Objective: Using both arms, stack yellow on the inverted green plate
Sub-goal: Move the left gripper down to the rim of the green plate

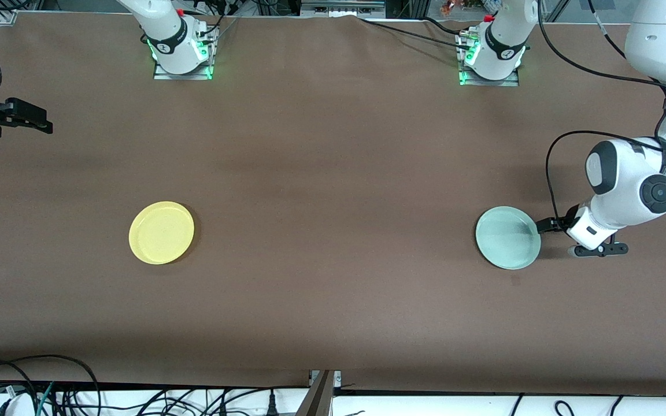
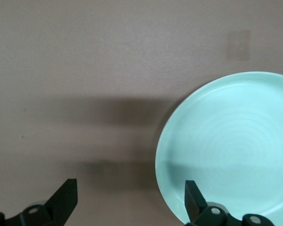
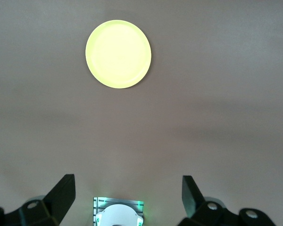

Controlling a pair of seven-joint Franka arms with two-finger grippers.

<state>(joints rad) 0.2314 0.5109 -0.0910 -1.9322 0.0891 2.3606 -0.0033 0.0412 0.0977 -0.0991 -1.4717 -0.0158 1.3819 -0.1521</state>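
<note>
The yellow plate (image 1: 161, 232) (image 3: 118, 53) lies flat on the brown table toward the right arm's end. The pale green plate (image 1: 507, 237) (image 2: 231, 146) lies toward the left arm's end, with faint rings on its upturned face. My left gripper (image 1: 547, 225) (image 2: 130, 190) is low beside the green plate's edge and open. One finger (image 2: 193, 197) overlaps the rim and the other stands off over bare table. My right gripper (image 1: 32, 121) (image 3: 127, 188) hangs open and empty, high over the table's end, well away from the yellow plate.
Both arm bases (image 1: 180, 52) (image 1: 489, 58) are bolted along the table edge farthest from the front camera. The right base (image 3: 118, 214) also shows in the right wrist view. Cables (image 1: 50, 387) hang below the near table edge. A wide stretch of brown table separates the plates.
</note>
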